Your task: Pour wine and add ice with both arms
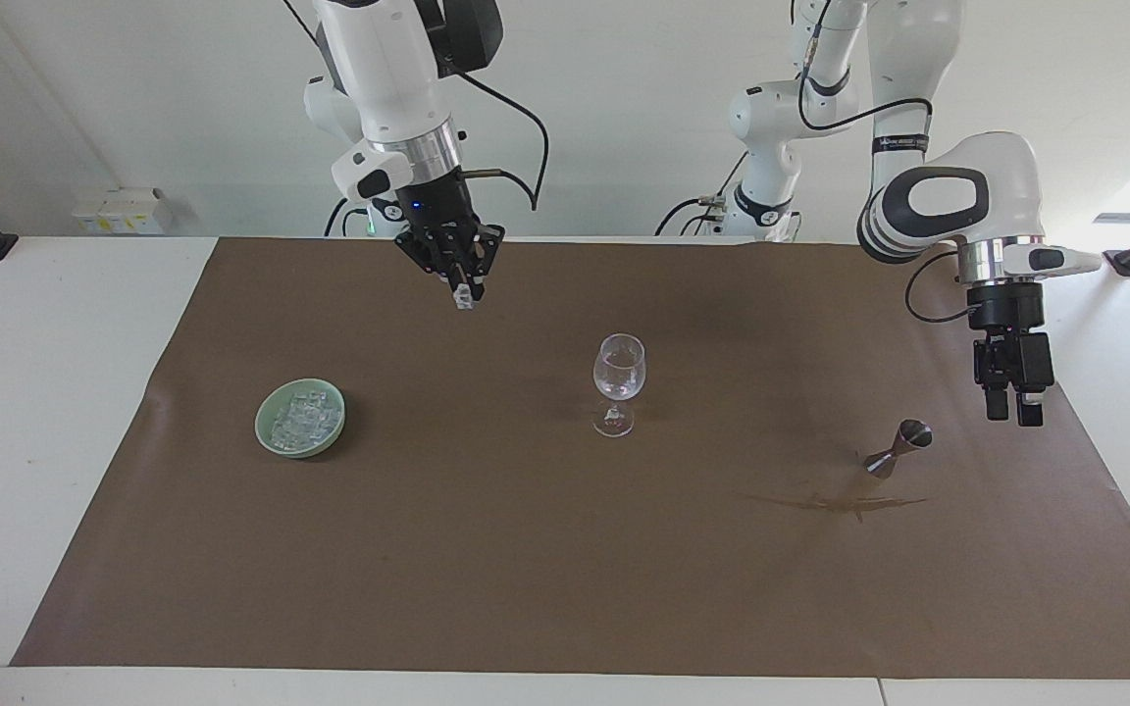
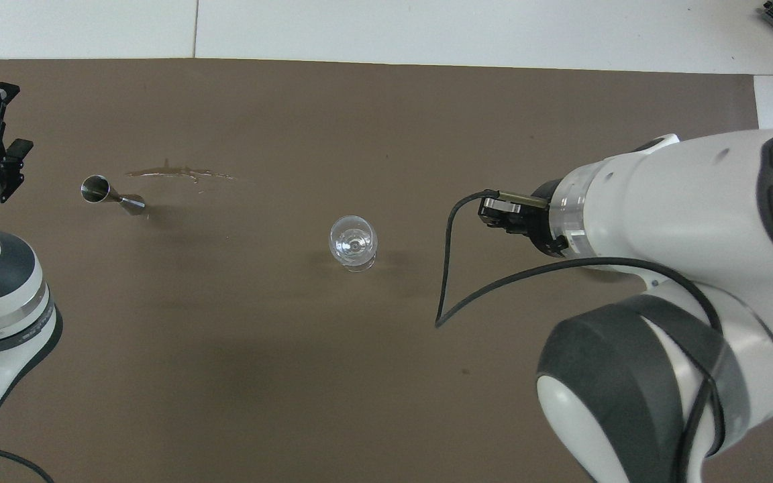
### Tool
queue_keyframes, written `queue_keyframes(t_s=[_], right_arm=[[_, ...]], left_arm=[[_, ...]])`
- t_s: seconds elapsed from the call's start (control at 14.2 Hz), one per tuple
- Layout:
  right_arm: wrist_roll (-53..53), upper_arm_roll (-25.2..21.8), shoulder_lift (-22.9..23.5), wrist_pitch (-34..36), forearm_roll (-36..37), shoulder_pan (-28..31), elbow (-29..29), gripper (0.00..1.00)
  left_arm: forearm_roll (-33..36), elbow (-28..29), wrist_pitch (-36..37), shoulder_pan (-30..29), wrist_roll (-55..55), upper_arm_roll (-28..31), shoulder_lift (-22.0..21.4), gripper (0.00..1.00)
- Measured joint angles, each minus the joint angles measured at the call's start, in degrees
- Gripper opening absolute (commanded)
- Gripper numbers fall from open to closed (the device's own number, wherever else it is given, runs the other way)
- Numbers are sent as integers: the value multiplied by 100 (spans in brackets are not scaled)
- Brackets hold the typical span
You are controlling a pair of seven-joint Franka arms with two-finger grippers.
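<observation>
Ice (image 1: 300, 420) heaped in green bowl (image 1: 266, 434), counter's right-arm end. Right gripper (image 1: 464, 294) airborne, bowl's 1 o'clock, jaws clamping apparently one ice cube (image 1: 464, 298). Left gripper (image 1: 1012, 410) jaws wide, jigger's (image 1: 898, 447) 2 o'clock.

ice (image 1: 300, 420) — we see a heap of small clear cubes in the green bowl (image 1: 268, 436), toward the right arm's end of the worktop | one clear cube (image 1: 464, 297) — pinched in the right hand (image 1: 463, 290), raised over the brown mat (image 1: 487, 549) | wine glass (image 1: 618, 380): upright, mid-mat
</observation>
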State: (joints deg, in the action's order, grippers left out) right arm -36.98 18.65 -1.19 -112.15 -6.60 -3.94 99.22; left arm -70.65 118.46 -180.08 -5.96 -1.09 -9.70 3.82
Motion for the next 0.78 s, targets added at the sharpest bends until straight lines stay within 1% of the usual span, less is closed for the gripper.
queue_keyframes(t_s=[0.14, 0.42, 0.63, 0.78], right_arm=[[-319, 7, 98, -312, 0, -259, 8, 0], [-685, 10, 322, -938, -1, -533, 39, 0], [-1101, 12, 628, -1539, 0, -852, 52, 0], [-1269, 12, 832, -1756, 8, -1065, 54, 0]], left_arm=[[414, -10, 408, -124, 0, 22, -21, 100], [1342, -26, 1365, -321, 2, 78, -116, 100], [2092, -49, 2108, -437, 5, 140, -197, 100], [2661, -104, 2564, -489, 73, 162, -230, 100]])
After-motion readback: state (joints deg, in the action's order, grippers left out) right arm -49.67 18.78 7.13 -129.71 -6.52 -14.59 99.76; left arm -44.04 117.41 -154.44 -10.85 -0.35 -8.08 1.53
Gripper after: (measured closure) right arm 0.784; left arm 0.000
